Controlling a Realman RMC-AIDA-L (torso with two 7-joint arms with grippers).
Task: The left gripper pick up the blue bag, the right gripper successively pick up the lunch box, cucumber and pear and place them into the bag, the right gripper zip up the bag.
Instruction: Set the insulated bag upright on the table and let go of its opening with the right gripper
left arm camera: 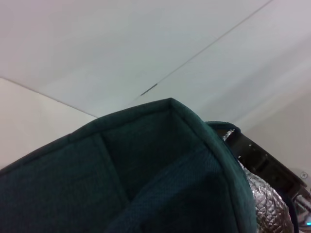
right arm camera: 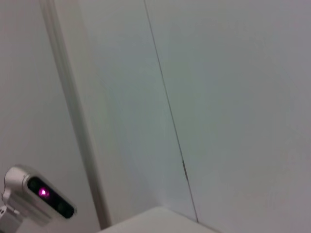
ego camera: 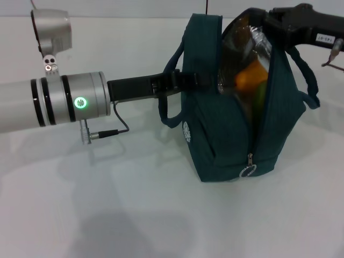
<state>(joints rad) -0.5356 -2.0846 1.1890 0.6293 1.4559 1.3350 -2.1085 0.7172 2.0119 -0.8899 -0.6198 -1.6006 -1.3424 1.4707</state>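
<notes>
Blue bag (ego camera: 220, 134) is standing on the white table (ego camera: 107, 215), its soft fabric sagging open around the pear (ego camera: 251, 79). Left gripper (ego camera: 207, 80) is clenching its rim; whether the right gripper (ego camera: 269, 24), at the top, is grasping anything, I cannot tell. Zipper pull (ego camera: 248, 171) is looking like the firmest hold for closing.

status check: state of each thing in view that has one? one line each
blue bag: upright on the table, zipper open most of the way, ring pull low at the near end.
pear: inside the bag, partly visible through the opening.
cucumber: green shape inside the bag beside the pear.
left gripper: shut on the bag's side near the top.
right gripper: at the bag's open top, fingertips hidden.
</notes>
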